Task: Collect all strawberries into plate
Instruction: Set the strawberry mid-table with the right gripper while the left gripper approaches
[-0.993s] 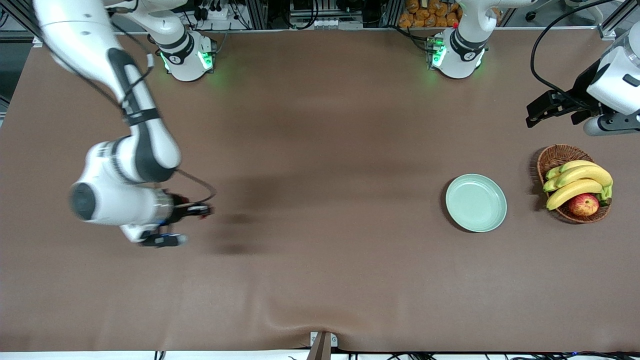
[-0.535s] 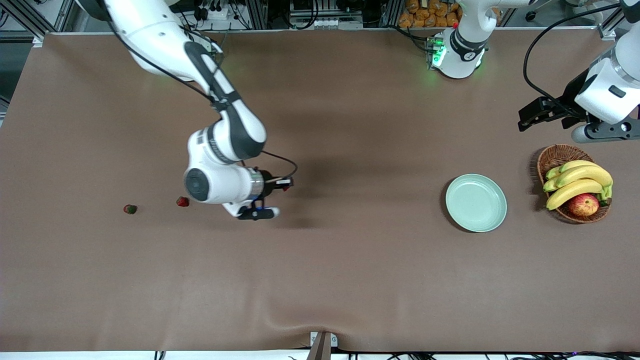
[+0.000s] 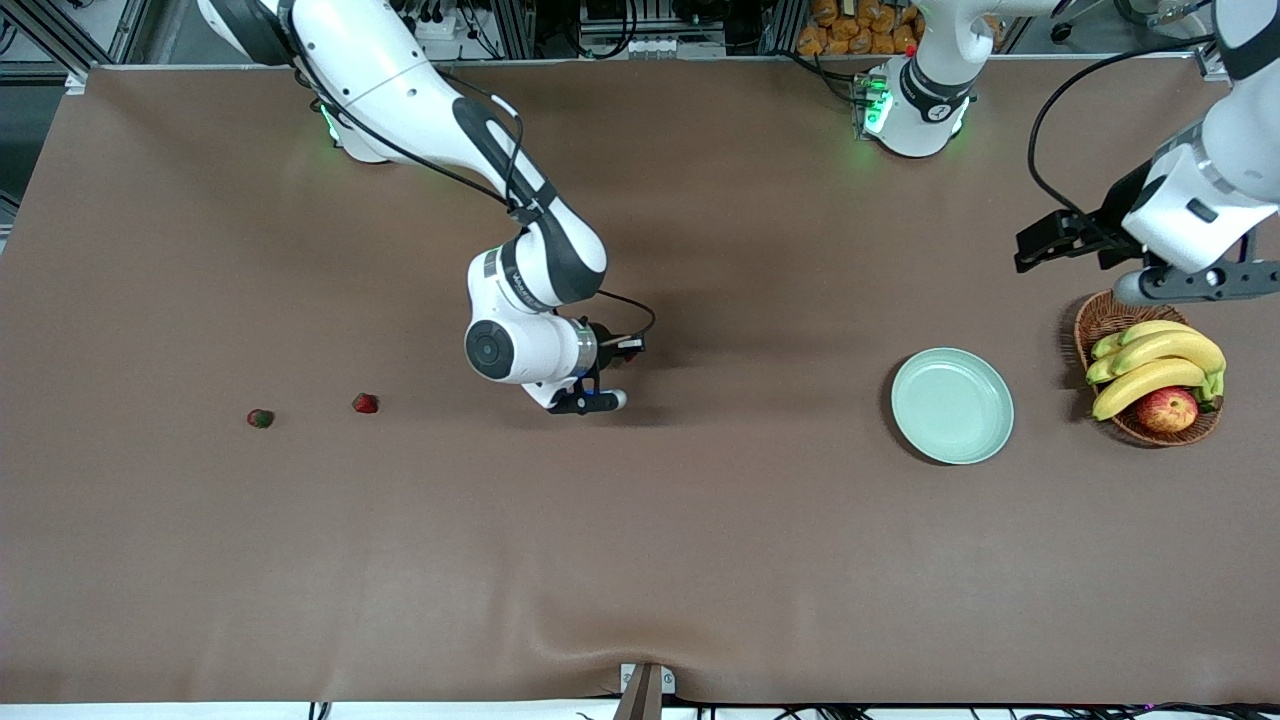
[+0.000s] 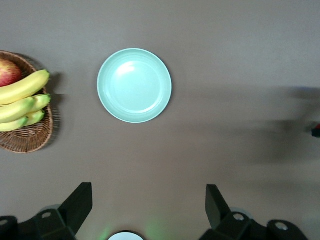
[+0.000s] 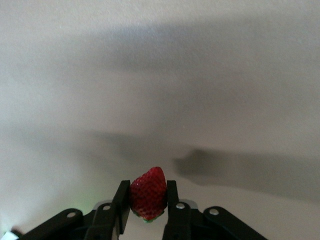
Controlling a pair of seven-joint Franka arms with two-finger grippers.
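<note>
The plate (image 3: 952, 405) is seen lying bare on the brown table (image 3: 700, 540) toward the left arm's end, with nothing in it, and it is shown equally unfilled in the left wrist view (image 4: 134, 85). Just beside it, closer to the left arm's end of the table, a brown wicker basket (image 3: 1108, 316) is found holding a bunch of yellow bananas (image 3: 1160, 362) and a red-yellow apple (image 3: 1167, 409); the basket is set apart from the plate by a strip of table. No readable writing or label can be made out on the plate or the basket. One strawberry (image 5: 148, 192) is pinched between the two fingers (image 5: 121, 202) of the right gripper (image 5: 146, 205), which are closed against its sides with the pointed tip sticking out past them; this gripper (image 3: 618, 372) is held in the air over the middle of the table, well apart from the plate. Two more strawberries are left on the table toward the right arm's end: a red one (image 3: 366, 403) and, nearer that end, a darker, greener one (image 3: 260, 418), the two near each other but not touching. The left gripper (image 4: 147, 212) is held with its fingers spread wide and nothing between them, and it (image 3: 1040, 240) hangs over the table near the basket, as that arm moves toward the middle of the table.
</note>
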